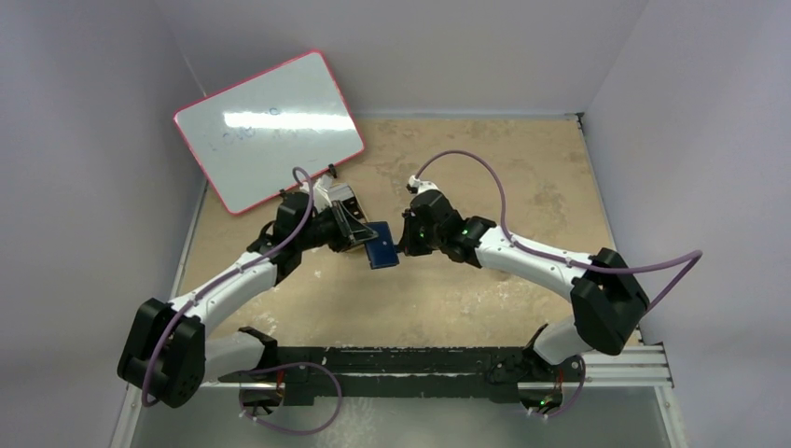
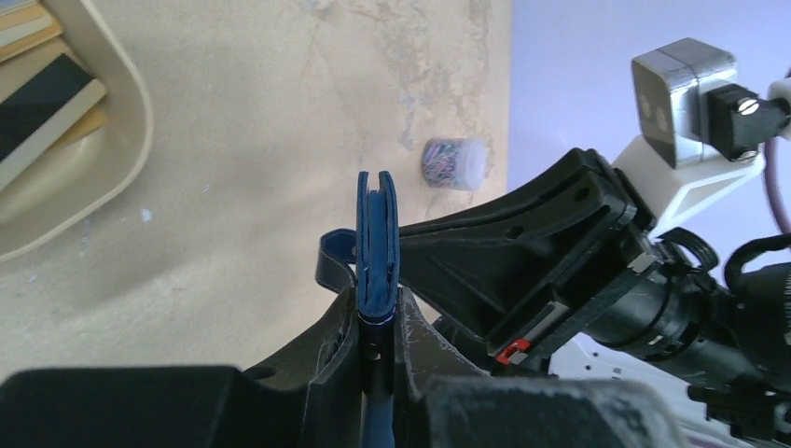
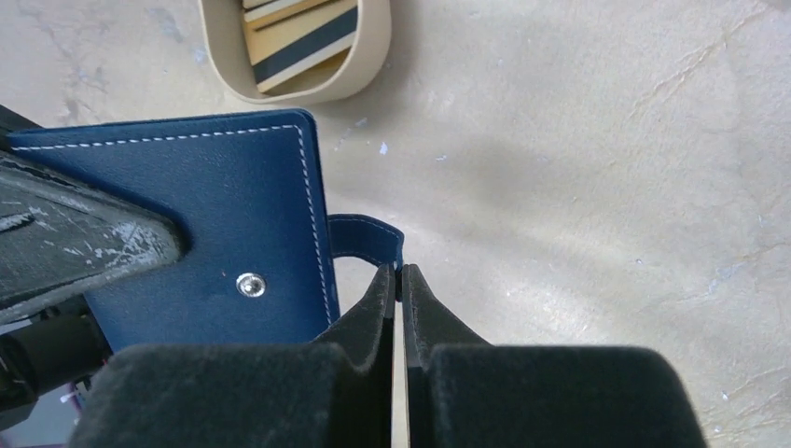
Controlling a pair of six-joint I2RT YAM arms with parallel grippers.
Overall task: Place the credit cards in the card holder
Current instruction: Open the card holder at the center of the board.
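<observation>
The left arm [image 1: 233, 280] and right arm [image 1: 541, 257] match: white link shells between black joint housings, each trailing a purple cable [image 1: 476, 163]. Both bases sit on a black-and-silver rail [image 1: 420, 359]. A green light [image 1: 464, 230] glows near the right wrist. The left tool [image 2: 378, 299] and right tool [image 3: 398, 273] have 2 scuffed black wedge fingers [image 3: 368, 313] each. A grey camera block [image 2: 676, 93] rides a white bracket [image 2: 690, 182] with 1 silver screw [image 2: 746, 107]; a red tab [image 2: 508, 352] shows below.

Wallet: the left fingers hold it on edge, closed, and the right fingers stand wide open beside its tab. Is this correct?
Not quite. The right fingers are shut, not wide open, with their tips at the tab; the right wrist view shows it. The rest is correct: the left fingers hold the wallet on edge, closed.
</observation>
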